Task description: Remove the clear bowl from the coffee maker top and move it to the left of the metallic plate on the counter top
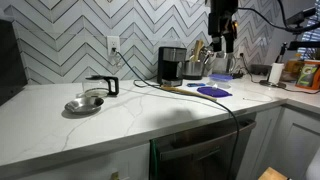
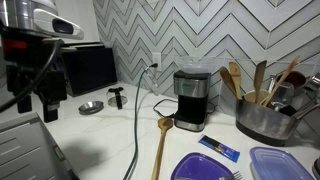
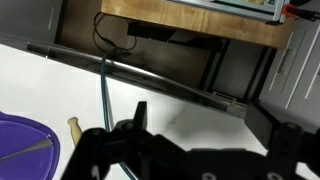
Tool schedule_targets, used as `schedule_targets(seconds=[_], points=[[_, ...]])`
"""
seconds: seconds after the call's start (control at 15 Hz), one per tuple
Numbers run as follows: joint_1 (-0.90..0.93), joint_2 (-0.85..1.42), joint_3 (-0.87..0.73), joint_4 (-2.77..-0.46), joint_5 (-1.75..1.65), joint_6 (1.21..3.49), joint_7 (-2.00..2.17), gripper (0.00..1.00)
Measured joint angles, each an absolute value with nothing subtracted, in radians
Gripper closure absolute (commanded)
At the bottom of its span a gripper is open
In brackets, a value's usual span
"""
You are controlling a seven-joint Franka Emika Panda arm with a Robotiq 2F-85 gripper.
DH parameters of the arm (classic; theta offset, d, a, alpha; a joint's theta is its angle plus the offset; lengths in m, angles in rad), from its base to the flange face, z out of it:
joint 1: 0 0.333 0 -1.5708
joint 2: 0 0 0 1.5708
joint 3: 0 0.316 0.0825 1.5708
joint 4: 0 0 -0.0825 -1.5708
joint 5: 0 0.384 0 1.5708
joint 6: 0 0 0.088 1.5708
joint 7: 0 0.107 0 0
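Hovering high over the counter (image 1: 150, 112), the claw (image 1: 222, 47) gapes open and empty, so no grasp yet. The clear bowl is too faint to place; coffee maker (image 1: 171, 63) and metallic plate (image 1: 84, 105) sit well apart.

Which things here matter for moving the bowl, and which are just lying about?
For the job: coffee maker, metallic plate, counter top, pincer. The clear bowl itself is too faint to make out.

Lying about: wooden spoon, purple plate, pot of utensils, large black appliance.
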State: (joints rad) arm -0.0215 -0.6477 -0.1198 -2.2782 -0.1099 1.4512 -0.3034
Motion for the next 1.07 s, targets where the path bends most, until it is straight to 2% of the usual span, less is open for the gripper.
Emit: schedule_targets(seconds=[0.6, 1.07], points=[[-0.021, -0.634, -0.119, -2.257, -0.075, 1.457, -0.263, 0.0], [-0.026, -0.436, -0.103, -1.941, 0.147, 1.463, 0.047, 0.0]])
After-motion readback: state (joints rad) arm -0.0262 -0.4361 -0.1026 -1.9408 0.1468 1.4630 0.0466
